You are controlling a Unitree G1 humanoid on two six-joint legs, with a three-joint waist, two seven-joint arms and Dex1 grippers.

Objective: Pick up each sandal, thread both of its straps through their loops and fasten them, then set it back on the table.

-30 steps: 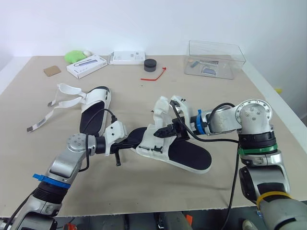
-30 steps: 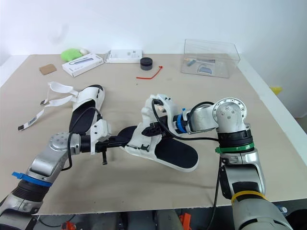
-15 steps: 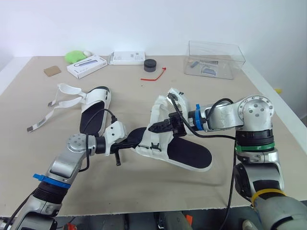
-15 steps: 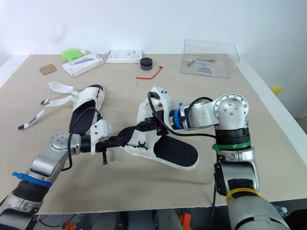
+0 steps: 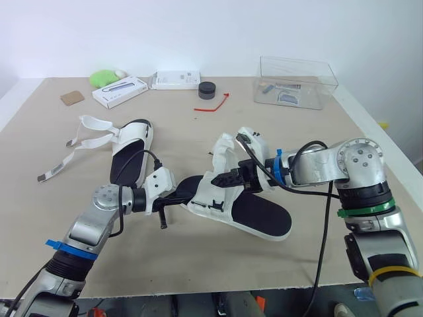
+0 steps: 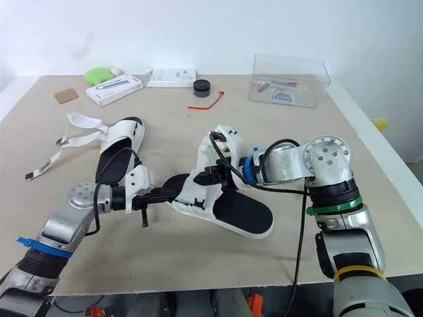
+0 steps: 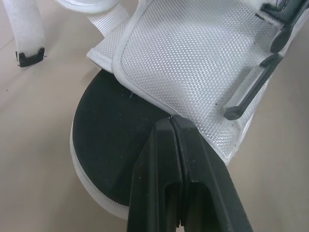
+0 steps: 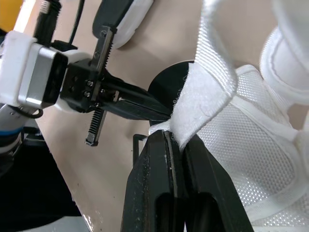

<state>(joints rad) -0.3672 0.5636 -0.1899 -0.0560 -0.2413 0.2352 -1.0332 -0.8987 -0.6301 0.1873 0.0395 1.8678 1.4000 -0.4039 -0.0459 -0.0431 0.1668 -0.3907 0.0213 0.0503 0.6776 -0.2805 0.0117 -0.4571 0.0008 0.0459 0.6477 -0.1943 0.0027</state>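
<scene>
Sandal [image 5: 254, 214], frame centre: left gripper [image 5: 190, 195] clamped on its upper's edge at the toe end, right gripper [image 5: 223, 181] pinching a strap [image 8: 203, 104]. Step: threading. Next, probably: steer the strap end through its loop [image 7: 246, 92]. Second sandal [image 5: 129, 155], centre left, unfastened.

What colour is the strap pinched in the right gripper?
White; the strap shows best in the right wrist view.

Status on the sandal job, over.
Left gripper shut on upper's edge at toe end of near sandal. Right gripper shut on its strap, unfastened. Other sandal apart, undone. Nothing in the way.
</scene>
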